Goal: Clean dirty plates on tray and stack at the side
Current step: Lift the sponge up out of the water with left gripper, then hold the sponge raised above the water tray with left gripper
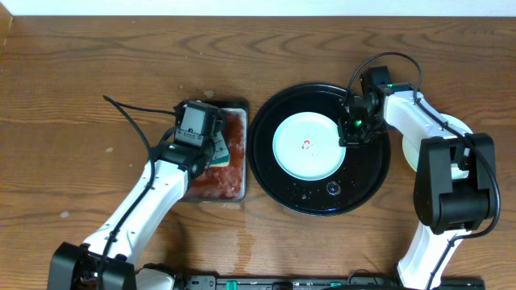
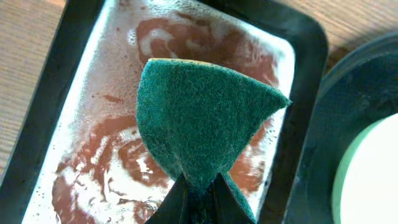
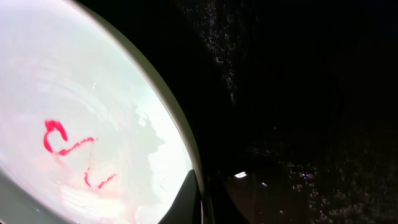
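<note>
Since the left end effector (image 2: 199,190) is clamped on the green sponge (image 2: 199,112) directly above the pan (image 2: 305,43) of reddish suds, it should, I judge, let drips fall before carrying it over to the plate (image 1: 306,147). That plate lies on the tray (image 1: 322,203), its rim pinched in the right end effector (image 1: 353,133), which should hold firm against the scrubbing. Only the right wrist view shows the red smear (image 3: 59,140) as separate curls; only overhead shows both arms over the worktop (image 1: 81,97).
</note>
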You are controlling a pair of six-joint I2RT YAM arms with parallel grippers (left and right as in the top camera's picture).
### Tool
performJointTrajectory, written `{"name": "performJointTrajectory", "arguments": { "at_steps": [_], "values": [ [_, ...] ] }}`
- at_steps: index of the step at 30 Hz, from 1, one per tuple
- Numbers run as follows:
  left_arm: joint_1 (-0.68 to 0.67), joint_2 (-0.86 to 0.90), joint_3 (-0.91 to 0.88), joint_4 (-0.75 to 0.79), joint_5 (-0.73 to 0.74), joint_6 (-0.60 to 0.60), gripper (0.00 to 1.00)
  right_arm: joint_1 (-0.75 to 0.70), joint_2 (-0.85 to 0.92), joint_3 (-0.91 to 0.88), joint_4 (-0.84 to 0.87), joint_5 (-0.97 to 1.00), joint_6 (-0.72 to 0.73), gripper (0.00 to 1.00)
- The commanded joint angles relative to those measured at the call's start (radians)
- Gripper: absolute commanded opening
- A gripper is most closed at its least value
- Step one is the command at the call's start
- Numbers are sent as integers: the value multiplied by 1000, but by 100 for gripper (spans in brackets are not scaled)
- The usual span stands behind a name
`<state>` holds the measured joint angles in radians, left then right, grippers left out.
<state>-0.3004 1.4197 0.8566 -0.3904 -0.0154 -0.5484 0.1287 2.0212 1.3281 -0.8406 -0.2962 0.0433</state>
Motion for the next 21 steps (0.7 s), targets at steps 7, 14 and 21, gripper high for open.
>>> {"name": "performJointTrajectory", "arguments": {
  "at_steps": [7,14,21],
  "values": [
    [98,-78,-2,36,205,62,7,4,-6,-16,-9,38,-16,1],
    [206,-121,-2,42,407,75,7,4,-6,-16,-10,38,-19,1],
    [283,-130,-2,49,569,137,7,4,-6,-16,-11,38,-23,1]
  ]
}}
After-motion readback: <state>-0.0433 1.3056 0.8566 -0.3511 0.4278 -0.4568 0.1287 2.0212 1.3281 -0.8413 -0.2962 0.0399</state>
